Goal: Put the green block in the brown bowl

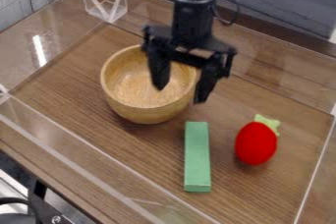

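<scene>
The green block (197,156) lies flat on the wooden table at the front, a long plain bar running towards me. The brown bowl (132,93) sits just behind and left of it, round, thick-walled and with nothing visible inside. My gripper (184,79) hangs pointing down over the bowl's right rim, just behind the block's far end. It is open, its two black fingers (160,74) spread wide with nothing between them. It touches neither the block nor, as far as I can tell, the bowl.
A red strawberry-shaped toy (256,141) stands right of the block. Clear acrylic walls (39,31) enclose the table, with a clear folded stand (105,4) at the back left. Bare wood lies left of the bowl.
</scene>
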You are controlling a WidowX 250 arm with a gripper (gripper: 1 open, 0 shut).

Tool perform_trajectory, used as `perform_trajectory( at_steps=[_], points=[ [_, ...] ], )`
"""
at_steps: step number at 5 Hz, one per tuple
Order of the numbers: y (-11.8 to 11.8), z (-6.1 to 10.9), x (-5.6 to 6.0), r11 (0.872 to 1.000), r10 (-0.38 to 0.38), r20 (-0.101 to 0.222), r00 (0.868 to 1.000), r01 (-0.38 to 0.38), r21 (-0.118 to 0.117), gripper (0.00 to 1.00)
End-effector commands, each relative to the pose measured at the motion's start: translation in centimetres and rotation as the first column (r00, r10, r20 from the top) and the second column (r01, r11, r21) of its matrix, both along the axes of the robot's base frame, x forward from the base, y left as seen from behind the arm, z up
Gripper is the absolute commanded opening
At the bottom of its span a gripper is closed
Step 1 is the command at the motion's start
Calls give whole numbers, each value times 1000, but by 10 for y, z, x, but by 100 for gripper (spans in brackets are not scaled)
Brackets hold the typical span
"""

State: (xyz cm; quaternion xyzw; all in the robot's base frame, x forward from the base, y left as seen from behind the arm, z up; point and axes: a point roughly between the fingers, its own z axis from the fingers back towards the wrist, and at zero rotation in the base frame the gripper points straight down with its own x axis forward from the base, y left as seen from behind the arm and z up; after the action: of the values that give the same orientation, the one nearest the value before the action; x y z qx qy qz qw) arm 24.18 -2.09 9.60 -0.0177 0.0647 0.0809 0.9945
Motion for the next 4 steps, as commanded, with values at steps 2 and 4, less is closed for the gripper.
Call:
perform_trajectory(
  at_steps=[2, 4],
  points=[
    [-24, 3, -27, 987, 158, 94, 983, -159, -6, 100],
    [-38, -12, -33, 974, 228, 144, 963, -225, -41, 100]
  ],
)
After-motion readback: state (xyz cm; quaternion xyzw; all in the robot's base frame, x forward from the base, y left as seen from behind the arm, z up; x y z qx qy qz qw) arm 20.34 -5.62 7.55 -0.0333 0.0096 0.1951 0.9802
